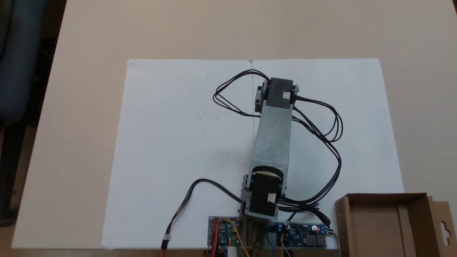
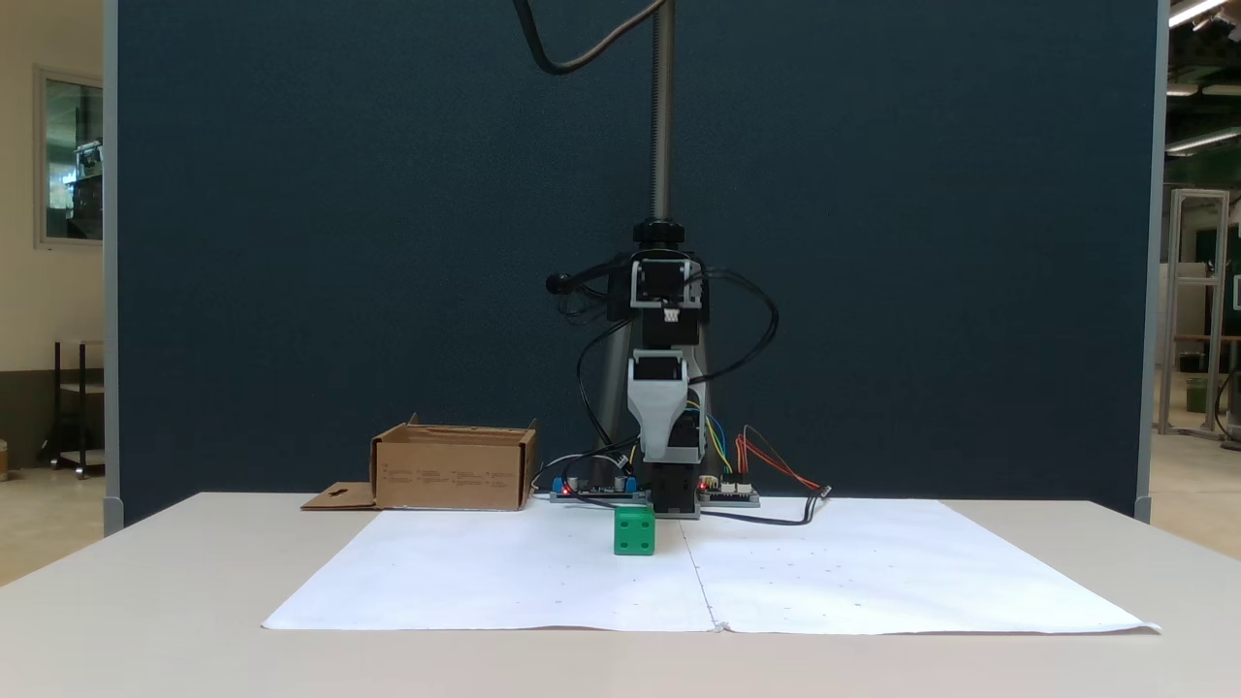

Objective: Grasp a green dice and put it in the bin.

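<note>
The green dice [image 2: 634, 530] sits on the white paper [image 2: 504, 572], just left of its centre fold and a short way in front of the arm's base. The arm [image 1: 273, 139] stands folded, and from above its grey link covers the spot where the dice lies. In a fixed view the gripper [image 2: 669, 451] points down, behind and above the dice and apart from it; its jaws cannot be made out. The bin [image 1: 382, 196] is an open brown cardboard box beside the base, at the paper's corner [image 2: 454, 477].
Circuit boards [image 1: 225, 232] with coloured wires flank the base, and black cables [image 1: 328, 135] loop out over the paper. A flap with a hang-hole [image 1: 444, 228] sticks out from the bin. A metal pole [image 2: 662, 116] and a dark partition stand behind the arm.
</note>
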Motion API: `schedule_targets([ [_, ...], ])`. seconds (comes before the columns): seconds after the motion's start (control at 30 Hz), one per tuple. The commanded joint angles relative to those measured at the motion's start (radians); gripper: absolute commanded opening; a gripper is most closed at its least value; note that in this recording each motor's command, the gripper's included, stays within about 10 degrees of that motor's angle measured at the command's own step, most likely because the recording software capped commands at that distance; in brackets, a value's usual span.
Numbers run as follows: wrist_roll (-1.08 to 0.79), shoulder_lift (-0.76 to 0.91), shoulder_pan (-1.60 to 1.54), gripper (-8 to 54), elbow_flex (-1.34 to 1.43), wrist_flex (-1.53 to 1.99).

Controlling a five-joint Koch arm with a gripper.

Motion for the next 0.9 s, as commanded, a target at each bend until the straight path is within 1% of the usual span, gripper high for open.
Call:
schedule_targets([
  [0.0, 0.149, 0.009, 0.012, 45.6, -0.066, 0.052],
  [0.1, 0.195, 0.009, 0.021, 45.3, -0.098, 0.052],
  [0.43, 0.198, 0.009, 0.029, 45.9, -0.104, 0.063],
  [0.53, 0.097, 0.005, 0.055, 44.9, -0.103, 0.046],
  [0.7, -0.079, -0.057, 0.107, 44.9, -0.103, 0.011],
  [0.87, -0.196, -0.086, 0.201, 45.6, -0.101, 0.006],
])
